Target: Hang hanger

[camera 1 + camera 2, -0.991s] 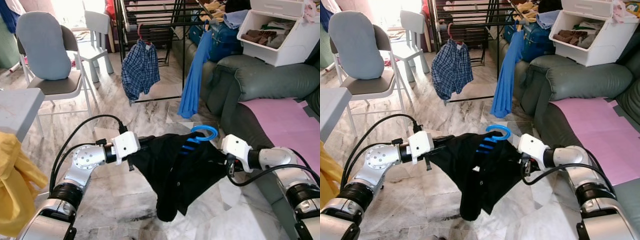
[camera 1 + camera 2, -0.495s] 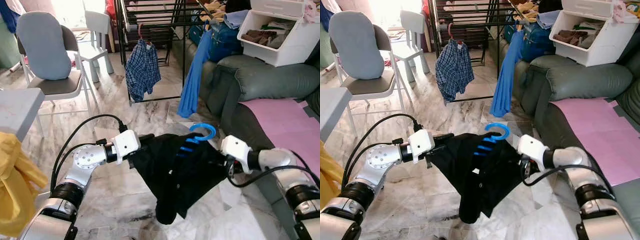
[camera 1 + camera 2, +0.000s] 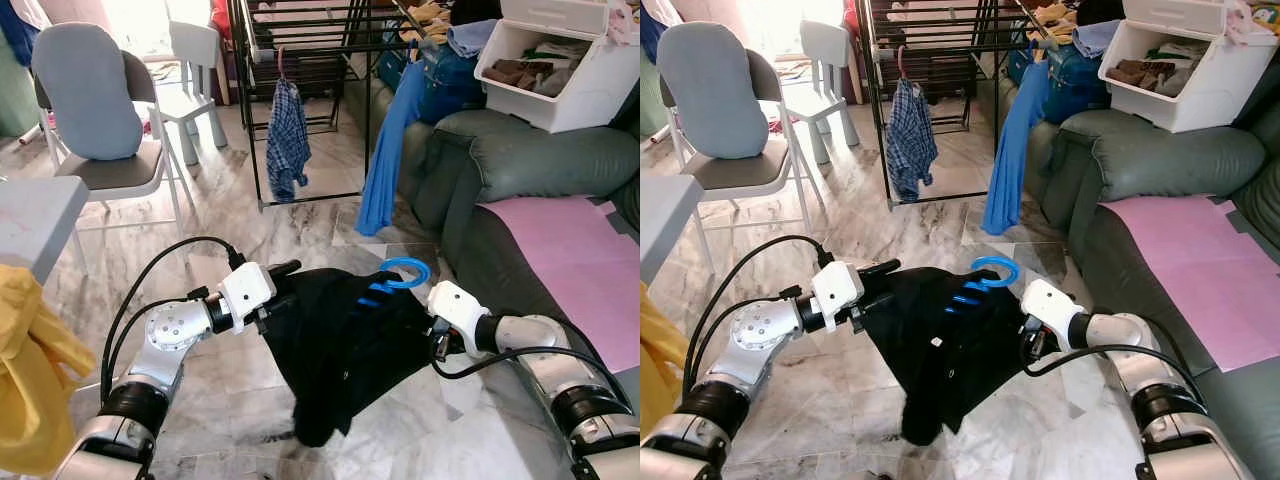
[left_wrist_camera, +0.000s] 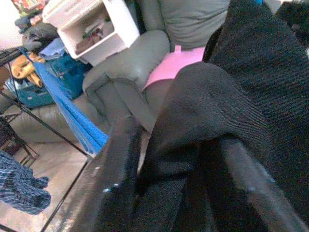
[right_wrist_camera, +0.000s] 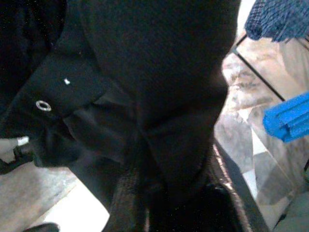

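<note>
Black garment (image 3: 340,350), matte woven cloth with a small metal eyelet (seen in the right wrist view), hangs draped on a blue plastic hanger (image 3: 400,275); the hanger's curved hook rises above the collar. The load is held between both arms, above the veined marble floor (image 3: 230,390).

Left claw (image 3: 283,283): long black fingers stand open around a fold of the garment at its left shoulder, cloth loose between them. Right claw (image 3: 432,338): buried in the fabric at the opposite shoulder, clamped on cloth.

Ahead stands a black metal drying rack (image 3: 300,40) with thin tubular rails. On it hang a plaid shirt (image 3: 287,140) and a long blue garment (image 3: 388,150). Grey padded sofa (image 3: 520,160) to the right.
</note>
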Controlling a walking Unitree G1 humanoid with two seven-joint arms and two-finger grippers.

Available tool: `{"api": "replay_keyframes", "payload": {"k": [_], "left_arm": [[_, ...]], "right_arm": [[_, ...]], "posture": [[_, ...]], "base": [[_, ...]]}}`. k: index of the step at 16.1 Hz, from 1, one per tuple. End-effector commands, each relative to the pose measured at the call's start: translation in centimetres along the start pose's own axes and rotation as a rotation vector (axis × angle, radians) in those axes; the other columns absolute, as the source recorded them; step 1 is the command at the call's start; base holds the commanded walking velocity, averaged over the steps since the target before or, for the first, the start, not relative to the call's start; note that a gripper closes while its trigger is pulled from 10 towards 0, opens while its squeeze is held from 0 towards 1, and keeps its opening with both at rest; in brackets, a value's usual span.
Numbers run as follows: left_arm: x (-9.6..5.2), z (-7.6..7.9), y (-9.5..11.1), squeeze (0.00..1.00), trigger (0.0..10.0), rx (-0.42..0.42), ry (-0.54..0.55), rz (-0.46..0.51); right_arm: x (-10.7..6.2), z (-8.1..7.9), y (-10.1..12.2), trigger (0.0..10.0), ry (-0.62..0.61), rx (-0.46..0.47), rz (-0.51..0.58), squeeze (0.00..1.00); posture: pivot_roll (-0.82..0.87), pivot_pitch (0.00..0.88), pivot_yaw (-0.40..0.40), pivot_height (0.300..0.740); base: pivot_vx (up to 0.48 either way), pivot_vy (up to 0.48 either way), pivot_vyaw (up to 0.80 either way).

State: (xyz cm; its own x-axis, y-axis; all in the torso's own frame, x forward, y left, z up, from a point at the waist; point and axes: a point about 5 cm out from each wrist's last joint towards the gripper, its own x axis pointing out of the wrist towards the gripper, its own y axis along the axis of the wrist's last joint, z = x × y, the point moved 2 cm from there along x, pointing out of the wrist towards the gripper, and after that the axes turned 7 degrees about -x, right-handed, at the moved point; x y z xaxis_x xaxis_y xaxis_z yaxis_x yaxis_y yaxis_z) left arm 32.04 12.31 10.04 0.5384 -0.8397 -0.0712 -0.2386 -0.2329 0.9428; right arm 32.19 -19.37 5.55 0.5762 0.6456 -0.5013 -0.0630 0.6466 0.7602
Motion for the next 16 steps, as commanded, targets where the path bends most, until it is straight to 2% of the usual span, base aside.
{"api": "replay_keyframes", "payload": {"k": [1,4,6,7,9,10,11,12,13,14,16], "left_arm": [[-0.1,-0.3,0.6,1.0,10.0,0.006,0.008,0.032],[-0.2,0.5,0.3,1.0,10.0,-0.017,-0.047,0.007],[-0.4,0.9,0.0,1.0,10.0,-0.029,-0.085,-0.018],[-0.5,0.5,-0.2,1.0,10.0,-0.057,-0.034,-0.017],[-0.6,-1.3,-0.3,1.0,10.0,-0.108,0.181,-0.007],[-0.6,-1.7,-0.4,1.0,10.0,-0.13,0.241,-0.005],[-1.2,-2.7,-1.1,1.0,10.0,-0.212,0.44,-0.007],[-1.7,-2.9,-1.5,1.0,10.0,-0.265,0.544,0.003],[-2.0,-2.9,-1.9,1.0,10.0,-0.295,0.603,-0.004],[-3.5,-2.2,-3.3,1.0,10.0,-0.399,0.787,-0.009],[-4.1,-1.9,-3.7,1.0,10.0,-0.456,0.884,-0.002]], "right_arm": [[-0.3,0.7,-0.5,0.0,-0.066,0.031,-0.027,0.0],[0.0,1.3,-0.5,0.0,-0.135,0.083,-0.055,0.0],[0.2,1.2,-0.5,0.0,-0.13,0.109,-0.059,0.0],[0.2,1.3,-0.7,0.0,-0.153,0.122,-0.074,0.0],[0.3,1.9,-1.0,0.0,-0.249,0.178,-0.116,0.0],[0.3,2.1,-1.1,0.0,-0.278,0.198,-0.124,0.0],[0.4,2.5,-0.9,0.0,-0.363,0.268,-0.106,0.0],[0.5,2.8,-0.6,0.0,-0.418,0.319,-0.084,0.0],[0.5,2.9,-0.5,0.0,-0.448,0.344,-0.07,0.0],[0.6,3.2,0.0,0.0,-0.572,0.45,-0.027,0.0],[0.5,3.1,0.3,0.0,-0.628,0.47,-0.022,0.0]], "posture": [[-0.09,0.0,-0.013,0.74],[-0.09,0.0,-0.01,0.74],[-0.09,0.0,-0.011,0.74],[-0.09,0.0,-0.011,0.74],[-0.09,0.0,-0.009,0.74],[-0.09,0.0,-0.007,0.74],[-0.09,0.0,-0.006,0.74],[-0.1,0.0,-0.005,0.74],[-0.09,0.0,-0.004,0.74],[-0.09,0.0,-0.005,0.74],[-0.09,0.0,-0.004,0.74]], "base": [[0.0,0.0,0.0],[0.0,0.0,0.0],[0.0,0.0,0.0],[0.0,0.0,0.0],[0.0,0.0,0.0],[0.0,0.0,0.0],[0.0,0.0,0.0],[0.0,0.0,0.0],[0.0,0.0,0.0],[0.0,0.0,0.0],[0.0,0.0,0.0]]}}
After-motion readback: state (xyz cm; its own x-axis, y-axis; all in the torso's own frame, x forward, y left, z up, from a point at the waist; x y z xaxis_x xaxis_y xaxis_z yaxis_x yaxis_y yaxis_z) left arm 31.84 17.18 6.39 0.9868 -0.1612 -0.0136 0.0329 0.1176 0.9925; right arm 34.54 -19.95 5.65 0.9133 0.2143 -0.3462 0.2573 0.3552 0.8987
